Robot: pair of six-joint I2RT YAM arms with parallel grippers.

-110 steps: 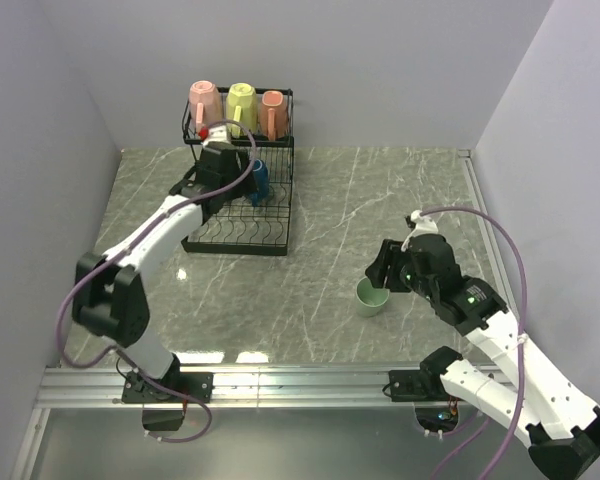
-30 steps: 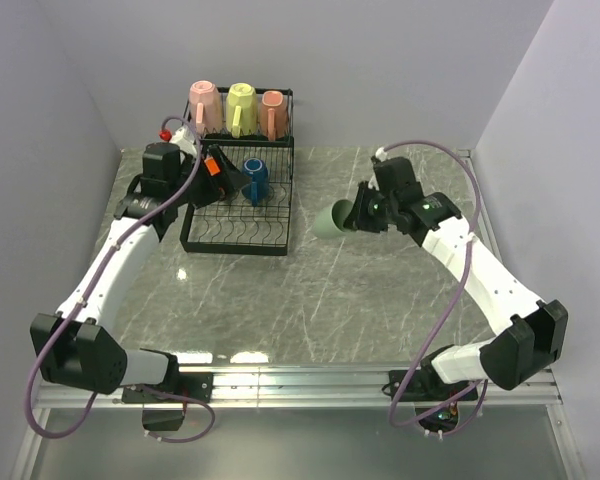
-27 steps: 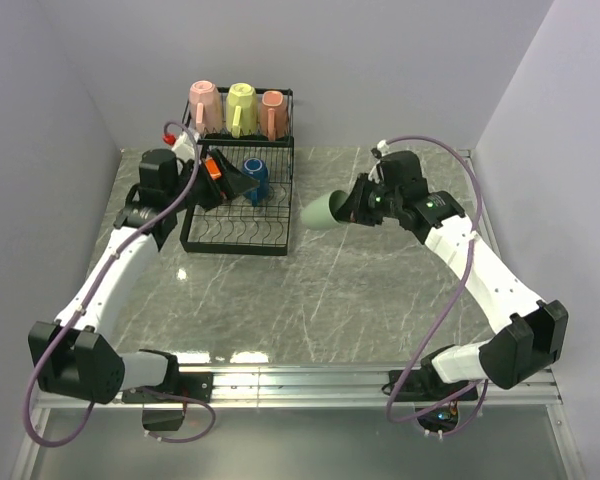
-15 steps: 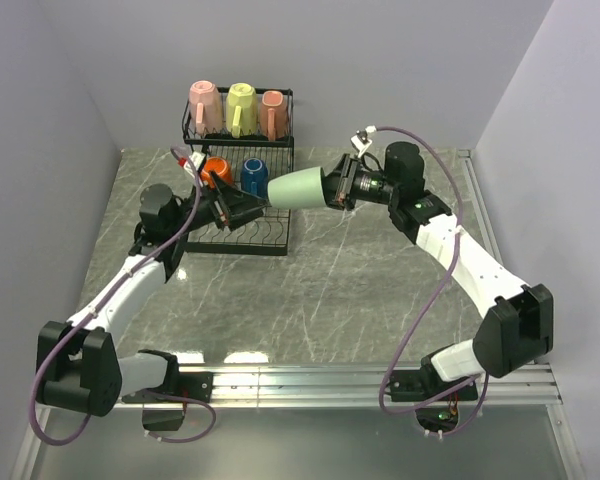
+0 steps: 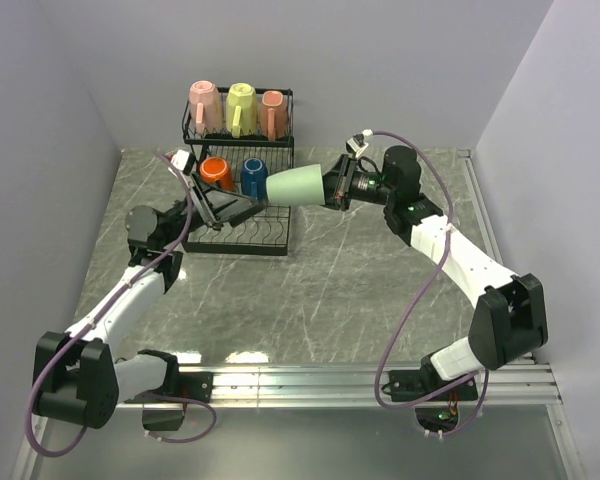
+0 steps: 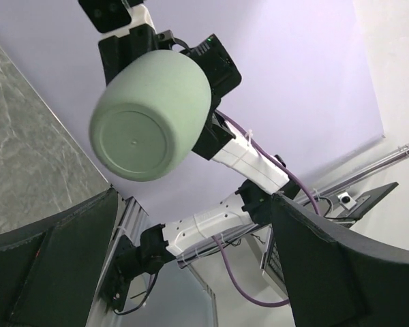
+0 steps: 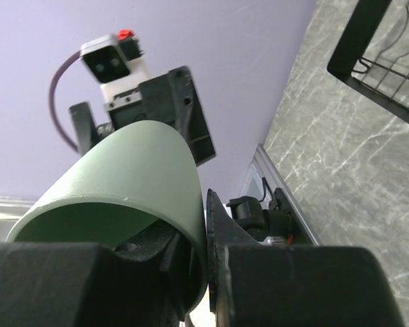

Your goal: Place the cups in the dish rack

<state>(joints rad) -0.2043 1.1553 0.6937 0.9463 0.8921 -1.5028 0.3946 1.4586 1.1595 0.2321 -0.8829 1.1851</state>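
The black wire dish rack stands at the back left. Its upper basket holds two pink cups with a pale yellow cup between them. An orange cup and a blue cup lie in the lower tray. My right gripper is shut on the rim of the pale green cup, holding it sideways in the air at the rack's right edge. My left gripper is open over the lower tray, its fingers apart from the green cup, whose base faces it.
Grey marble tabletop spreads right of and in front of the rack. Lavender walls close in the back and both sides. A metal rail carrying the arm bases runs along the near edge.
My right arm has carried the green cup from mid-table up and left to the rack. My left arm has drawn back from the rack and turned its open gripper toward the cup.
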